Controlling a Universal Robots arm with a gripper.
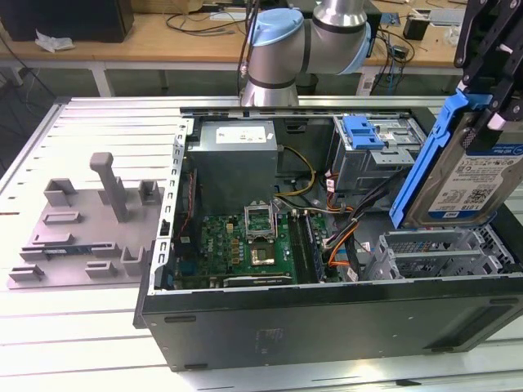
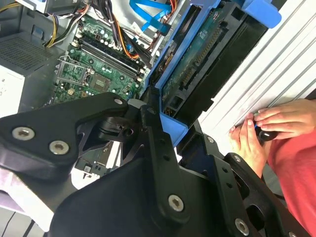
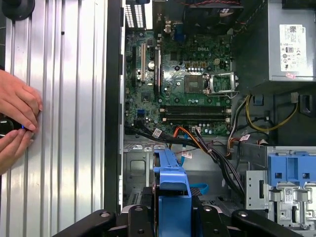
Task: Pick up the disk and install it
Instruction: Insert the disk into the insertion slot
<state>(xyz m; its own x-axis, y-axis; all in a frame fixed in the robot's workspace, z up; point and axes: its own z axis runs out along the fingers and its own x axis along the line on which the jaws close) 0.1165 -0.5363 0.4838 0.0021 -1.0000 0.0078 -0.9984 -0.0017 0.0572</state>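
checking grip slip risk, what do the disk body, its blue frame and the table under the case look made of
The disk: bare metal body, judging by its silver sheen, with a glossy paper-like label. Its blue frame: likely moulded plastic, smooth and evenly coloured. The table: ribbed metal, probably aluminium, matte silver with long grooves.

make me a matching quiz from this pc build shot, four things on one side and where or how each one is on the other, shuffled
1. the disk
2. power supply
3. motherboard
4. person's hands

a. on the ribbed table, outside the computer case
b. green, flat on the case floor
c. gripped by the claw, tilted above the case
d. grey box with a white label, inside the case

Pairs: 1-c, 2-d, 3-b, 4-a
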